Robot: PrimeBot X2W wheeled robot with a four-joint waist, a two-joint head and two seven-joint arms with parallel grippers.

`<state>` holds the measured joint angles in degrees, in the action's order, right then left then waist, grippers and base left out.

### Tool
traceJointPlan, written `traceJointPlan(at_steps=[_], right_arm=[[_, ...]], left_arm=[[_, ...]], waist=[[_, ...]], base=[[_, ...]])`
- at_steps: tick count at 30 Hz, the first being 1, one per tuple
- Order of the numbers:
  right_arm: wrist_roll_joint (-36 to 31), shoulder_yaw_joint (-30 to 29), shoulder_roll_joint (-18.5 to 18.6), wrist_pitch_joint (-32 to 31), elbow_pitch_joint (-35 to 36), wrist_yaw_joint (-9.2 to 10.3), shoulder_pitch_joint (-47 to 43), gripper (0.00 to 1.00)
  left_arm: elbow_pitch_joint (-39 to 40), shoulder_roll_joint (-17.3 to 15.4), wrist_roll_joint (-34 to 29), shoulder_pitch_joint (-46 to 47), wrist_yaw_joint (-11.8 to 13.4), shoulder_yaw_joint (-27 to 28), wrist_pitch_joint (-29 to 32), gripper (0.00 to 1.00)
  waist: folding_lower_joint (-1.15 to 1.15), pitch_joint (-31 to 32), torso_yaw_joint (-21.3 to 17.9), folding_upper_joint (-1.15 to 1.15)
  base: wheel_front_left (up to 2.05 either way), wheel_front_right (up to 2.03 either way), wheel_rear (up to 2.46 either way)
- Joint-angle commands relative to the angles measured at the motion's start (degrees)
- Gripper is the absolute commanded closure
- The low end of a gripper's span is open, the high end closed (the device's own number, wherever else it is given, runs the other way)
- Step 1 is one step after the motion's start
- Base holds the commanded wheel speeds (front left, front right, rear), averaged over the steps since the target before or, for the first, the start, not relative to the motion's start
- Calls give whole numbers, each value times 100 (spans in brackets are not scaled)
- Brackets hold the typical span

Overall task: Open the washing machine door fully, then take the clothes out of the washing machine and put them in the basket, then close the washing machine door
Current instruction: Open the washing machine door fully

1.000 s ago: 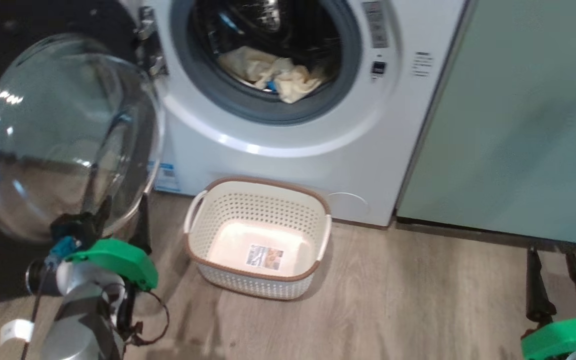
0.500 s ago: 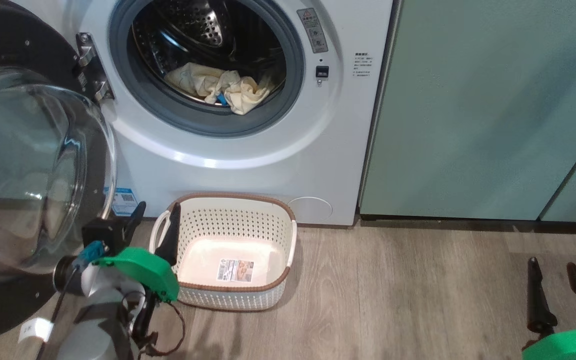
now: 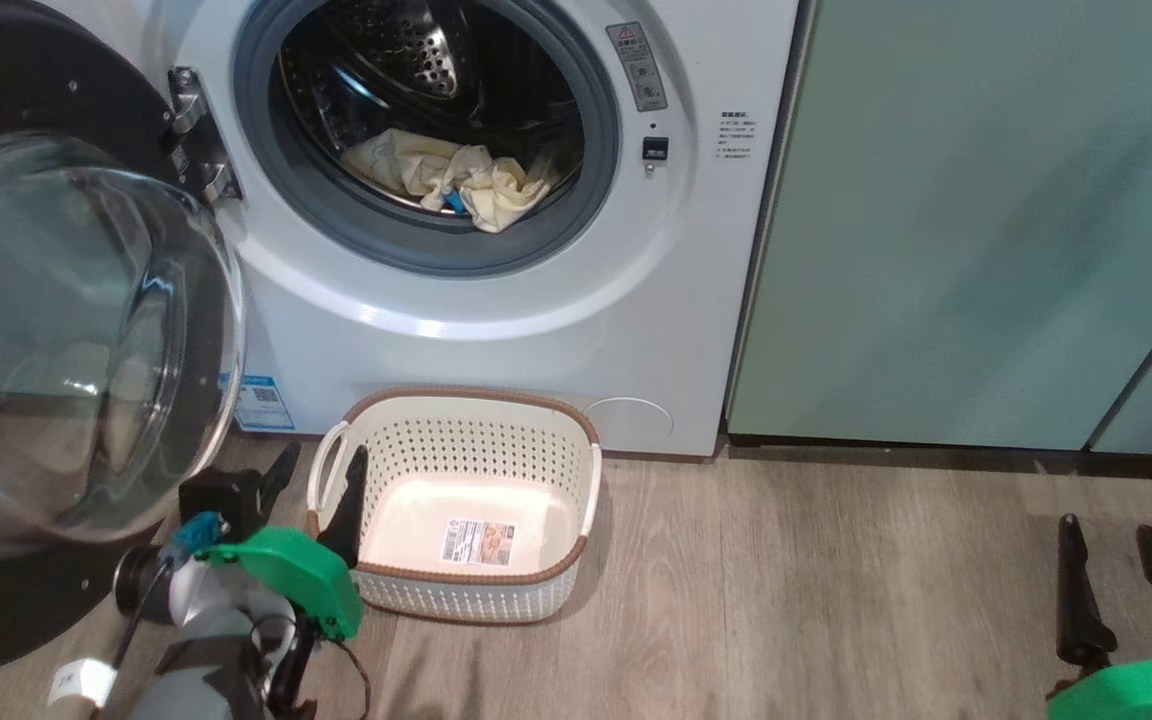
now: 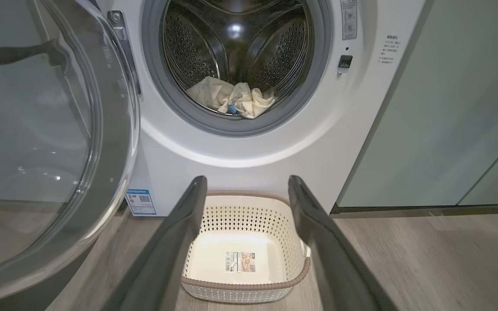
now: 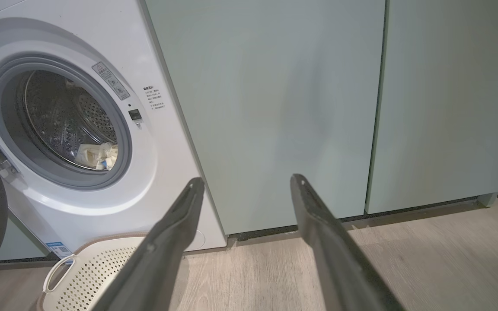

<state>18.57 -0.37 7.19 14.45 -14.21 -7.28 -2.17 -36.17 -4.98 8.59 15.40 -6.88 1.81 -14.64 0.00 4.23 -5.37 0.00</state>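
1. The washing machine door (image 3: 66, 350) hangs open, left of the washing machine (image 3: 496, 340).
2. The clothes (image 3: 456, 180) lie inside its drum.
3. The basket (image 3: 466, 392) sits just before it.
4. The left hand (image 3: 324, 455) and right hand (image 3: 1106, 527) are released.

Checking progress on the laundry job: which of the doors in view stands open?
The washing machine door, round with a black rim and domed glass, stands swung wide. The flat pale green cabinet doors beside it are shut.
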Motion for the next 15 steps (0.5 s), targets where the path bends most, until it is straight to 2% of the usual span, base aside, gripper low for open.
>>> traceJointPlan(at_steps=[1, 15], right_arm=[[-70, 70, 77, 55, 203, -21, 162, 0], [-51, 71, 62, 55, 176, -21, 164, 0]], left_arm=[[151, -169, 24, 285, 24, 213, -36, 0], [170, -178, 87, 323, 56, 258, -36, 0]], waist=[[0, -4, 10, 0], [0, -21, 57, 0]], base=[[0, 0, 0], [0, 0, 0]])
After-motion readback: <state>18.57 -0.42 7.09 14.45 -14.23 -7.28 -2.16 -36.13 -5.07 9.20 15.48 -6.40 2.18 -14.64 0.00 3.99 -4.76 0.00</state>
